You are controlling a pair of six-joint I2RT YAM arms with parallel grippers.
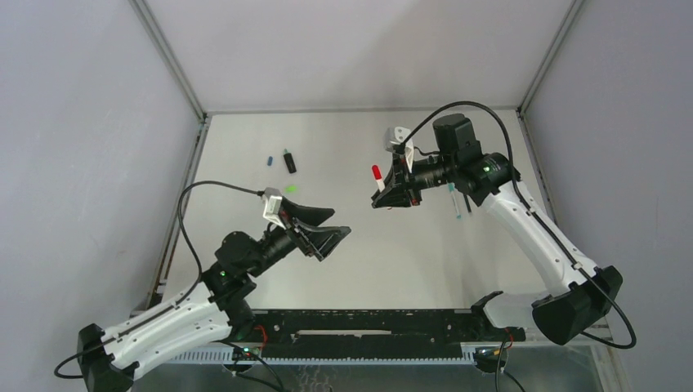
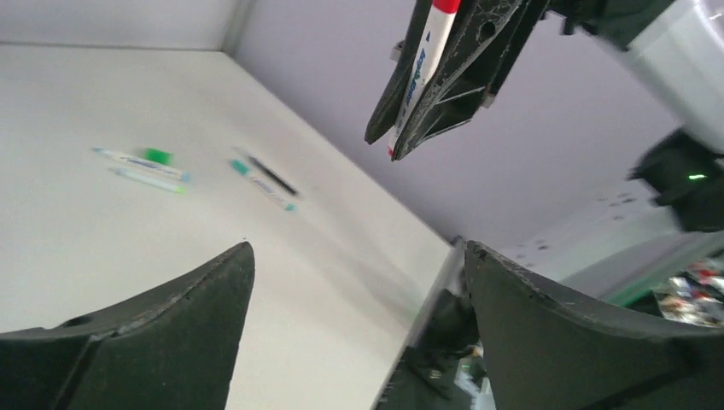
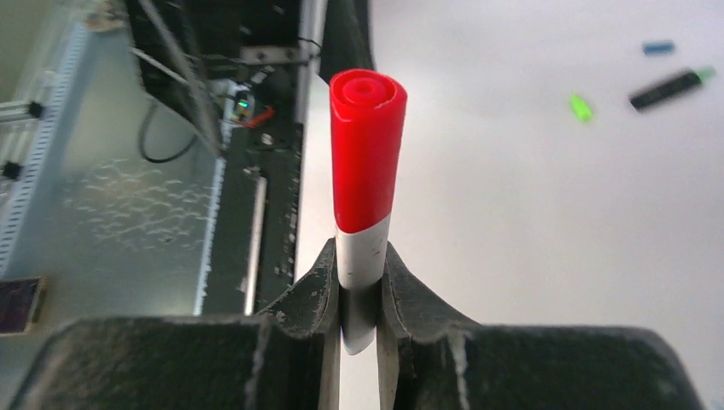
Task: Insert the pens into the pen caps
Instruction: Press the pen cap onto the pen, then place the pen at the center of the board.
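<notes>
Right gripper (image 3: 359, 278) is clamping the white barrel of a red-capped pen (image 3: 367, 154), carrying it clear above the table (image 1: 351, 278); the pen's red end is projecting beyond the fingertips (its lower end is hidden between them). Left gripper (image 1: 339, 222) is hovering with jaws spread wide, holding nothing, well apart from that pen. Blue cap (image 1: 270, 160), black marker (image 1: 289, 162) and bright green cap (image 1: 291, 189) are lying at far left; further pens (image 1: 452, 198) are lying beside the right arm.

Table (image 1: 359, 269): black marker (image 1: 289, 162), blue cap (image 1: 270, 160), green cap (image 1: 291, 189), pen (image 1: 455, 208).
</notes>
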